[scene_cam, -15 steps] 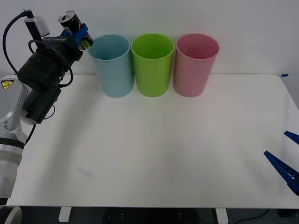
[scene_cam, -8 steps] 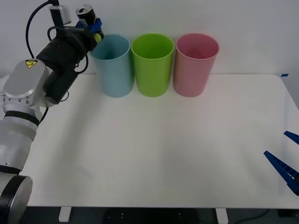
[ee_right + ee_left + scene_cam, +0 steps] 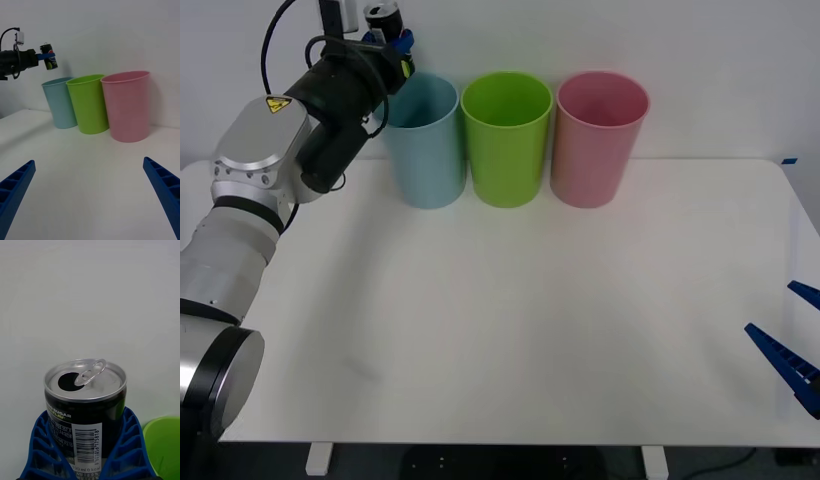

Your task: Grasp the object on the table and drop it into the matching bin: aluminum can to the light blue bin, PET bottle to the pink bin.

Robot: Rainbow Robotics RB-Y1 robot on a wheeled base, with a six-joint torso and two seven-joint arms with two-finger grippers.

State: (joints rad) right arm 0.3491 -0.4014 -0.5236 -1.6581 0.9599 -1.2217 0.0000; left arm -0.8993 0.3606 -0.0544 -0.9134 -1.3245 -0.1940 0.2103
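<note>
Left gripper, clenched on the small black aluminum can with opened silver top, holds it above the near-left rim of the tall light blue plastic bin. Lime green bin and pink bin follow rightward on the white table. Right gripper, fingers spread, hovers at the table's right edge.

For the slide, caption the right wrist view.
Left gripper holds the black can above the light blue bin, beside green and pink bins.
</note>
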